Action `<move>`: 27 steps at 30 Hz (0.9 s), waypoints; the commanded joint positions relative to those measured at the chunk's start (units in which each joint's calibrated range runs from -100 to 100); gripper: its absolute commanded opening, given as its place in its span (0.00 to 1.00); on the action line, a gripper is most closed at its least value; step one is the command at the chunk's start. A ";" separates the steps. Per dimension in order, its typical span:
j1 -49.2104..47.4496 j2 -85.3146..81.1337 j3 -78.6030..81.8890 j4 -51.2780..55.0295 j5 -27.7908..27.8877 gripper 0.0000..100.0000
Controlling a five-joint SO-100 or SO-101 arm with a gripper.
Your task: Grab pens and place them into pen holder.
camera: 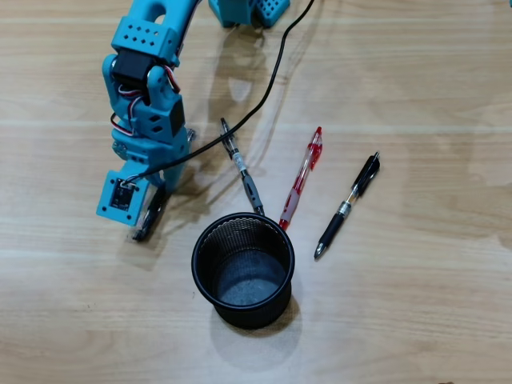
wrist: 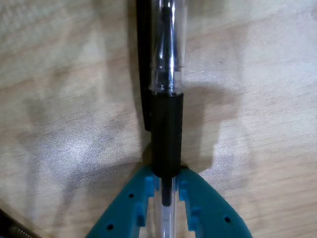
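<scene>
Pinching a clear-barrelled pen (wrist: 167, 99) between my fingers (wrist: 190, 198), low over the counter (wrist: 257, 99), left of the pen holder (camera: 243, 270).

You're looking at a pale wood-grain tabletop (camera: 416, 320) that fills both views — long grain lines run left to right in the overhead view. Light falls from above, leaving soft grey shadows and a dull sheen on the laminate — clearest in the wrist view.
</scene>
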 commanded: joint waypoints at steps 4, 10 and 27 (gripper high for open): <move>-0.26 -0.72 0.78 0.69 0.28 0.02; 0.56 -4.25 0.15 0.78 0.33 0.02; -4.34 -36.50 1.95 0.78 1.09 0.03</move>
